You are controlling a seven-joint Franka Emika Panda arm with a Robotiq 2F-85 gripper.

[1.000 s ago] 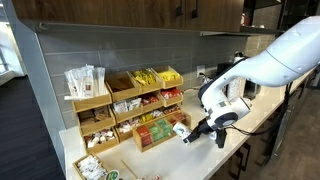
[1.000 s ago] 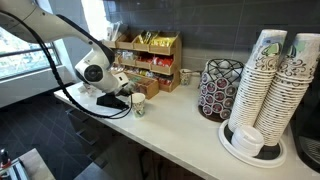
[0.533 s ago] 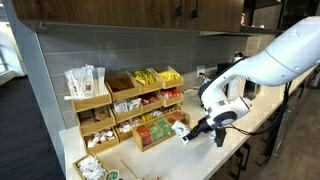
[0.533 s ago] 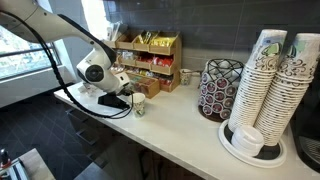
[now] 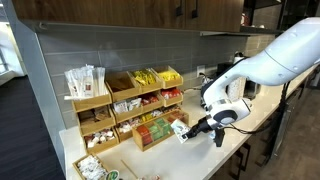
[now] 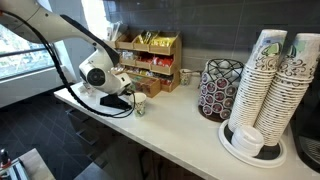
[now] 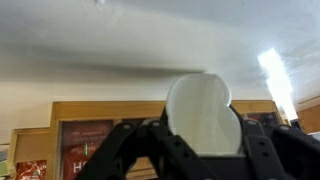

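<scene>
On the counter, just right of centre in an exterior view, the gripper (image 5: pixel 187 131) is clamping a small white cup (image 5: pixel 181 129) between its fingers, right in front of the lowest tray of the wooden organiser (image 5: pixel 128 108). Through the wrist view the small white cup (image 7: pixel 203 108) is filling the gap, with both dark fingers (image 7: pixel 150 150) pressing its sides. Behind it, at lower left, a reddish box (image 7: pixel 85 150) is carrying pale lettering too blurred to read. The packet labels are too small to make out: yellow packets (image 5: pixel 150 76) are sitting in the top bins and white wrapped sticks (image 5: pixel 84 80) at upper left. Towards the right of an exterior view, a wire pod rack (image 6: pixel 221 88) and stacks of paper cups (image 6: pixel 272 80) are standing well apart from the arm, crowding that end of the counter (image 6: pixel 180 125).
</scene>
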